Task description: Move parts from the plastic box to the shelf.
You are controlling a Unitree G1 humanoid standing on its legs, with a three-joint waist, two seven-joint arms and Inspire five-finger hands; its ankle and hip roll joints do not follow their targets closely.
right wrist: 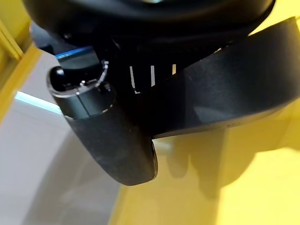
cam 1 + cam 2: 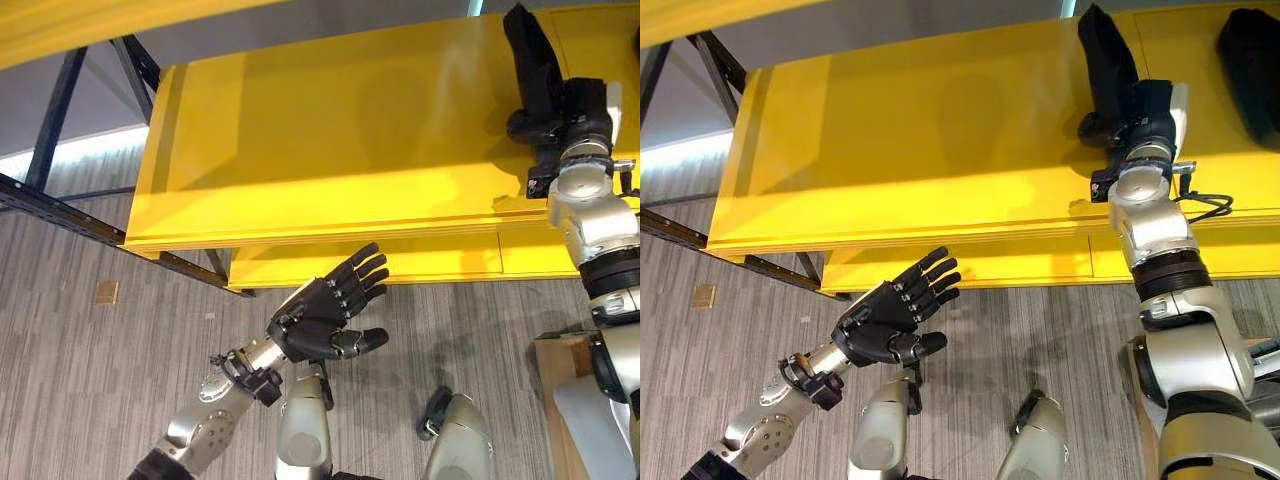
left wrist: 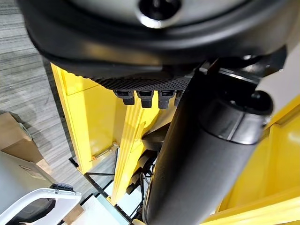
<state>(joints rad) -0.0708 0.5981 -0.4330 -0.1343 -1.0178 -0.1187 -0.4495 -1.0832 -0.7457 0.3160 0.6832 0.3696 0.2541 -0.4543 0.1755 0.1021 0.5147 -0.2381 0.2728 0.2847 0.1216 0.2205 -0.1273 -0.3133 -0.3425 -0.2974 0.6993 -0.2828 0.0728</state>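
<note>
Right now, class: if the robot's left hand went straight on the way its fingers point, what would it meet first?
Probably the front edge of the yellow shelf: the open left hand points up towards it. Depth is uncertain.

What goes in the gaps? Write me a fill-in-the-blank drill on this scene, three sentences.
1. The right hand holds a black part above the ____ shelf.
2. The left hand is open, below the shelf and over the grey ____.
3. A second black part lies on the shelf to the held part's ____.
Missing words: yellow; floor; right.
</note>
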